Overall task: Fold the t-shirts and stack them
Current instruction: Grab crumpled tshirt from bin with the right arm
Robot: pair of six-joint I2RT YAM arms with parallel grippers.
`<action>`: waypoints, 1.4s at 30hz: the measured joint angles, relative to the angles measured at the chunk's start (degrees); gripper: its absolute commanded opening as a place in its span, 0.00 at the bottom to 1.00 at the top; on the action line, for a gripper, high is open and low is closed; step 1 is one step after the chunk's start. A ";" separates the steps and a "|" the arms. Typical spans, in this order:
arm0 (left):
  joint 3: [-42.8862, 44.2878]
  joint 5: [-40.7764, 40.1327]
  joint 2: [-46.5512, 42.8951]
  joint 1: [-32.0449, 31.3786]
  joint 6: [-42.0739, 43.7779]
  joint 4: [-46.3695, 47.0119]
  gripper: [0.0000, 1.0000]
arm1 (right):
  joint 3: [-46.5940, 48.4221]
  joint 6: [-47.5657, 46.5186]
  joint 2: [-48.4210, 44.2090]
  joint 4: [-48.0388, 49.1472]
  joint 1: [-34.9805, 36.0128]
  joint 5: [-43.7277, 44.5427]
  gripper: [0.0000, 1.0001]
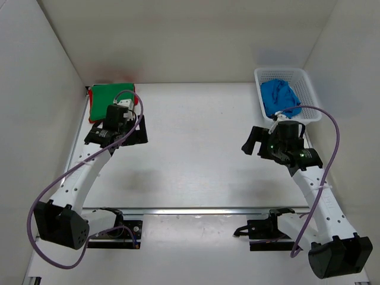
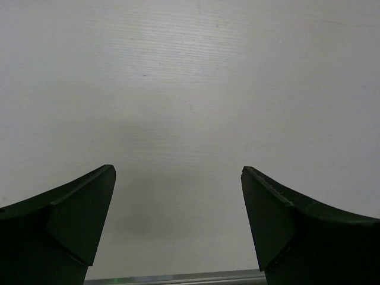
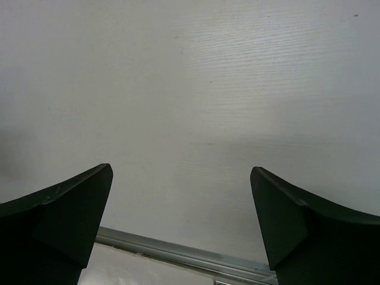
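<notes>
A folded green t-shirt (image 1: 105, 97) lies at the far left corner of the table, with the edge of a red one (image 1: 89, 102) showing beneath it. A crumpled bright blue t-shirt (image 1: 280, 97) sits in the white mesh basket (image 1: 309, 89) at the far right. My left gripper (image 1: 117, 138) is open and empty just in front of the green shirt, partly covering its near edge. My right gripper (image 1: 276, 148) is open and empty just in front of the basket. Both wrist views show only bare table between the left gripper's (image 2: 178, 172) and the right gripper's (image 3: 181, 169) spread fingers.
White walls enclose the table on the left, back and right. A metal rail (image 1: 190, 210) runs across the near edge; it also shows in the right wrist view (image 3: 178, 254). Purple cables loop beside both arms.
</notes>
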 measured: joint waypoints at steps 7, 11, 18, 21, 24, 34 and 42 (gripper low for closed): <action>-4.63 3.15 0.37 0.31 1.46 5.16 0.99 | 11.02 -4.66 7.98 4.13 -10.58 -3.50 0.99; -10.62 6.08 -7.23 0.57 2.82 8.96 0.98 | 18.34 -7.30 19.10 9.92 -17.62 -4.04 0.85; -12.79 13.25 -12.46 5.46 4.87 18.99 0.17 | 38.97 -9.77 46.31 14.32 -19.52 -3.67 0.12; -16.17 14.78 -13.94 4.68 5.90 23.06 0.62 | 48.76 -9.22 58.47 13.70 -20.90 -2.97 0.50; -16.83 15.06 -13.22 3.82 6.36 25.16 0.66 | 53.64 -9.16 66.64 12.57 -21.66 -0.98 0.62; -19.43 14.82 -12.11 3.93 9.44 28.98 0.74 | 90.44 -10.38 94.71 -5.18 -21.70 4.59 0.72; -19.43 14.69 -13.27 4.24 9.97 28.98 0.73 | 101.50 -10.60 102.51 -16.22 -21.31 8.52 0.00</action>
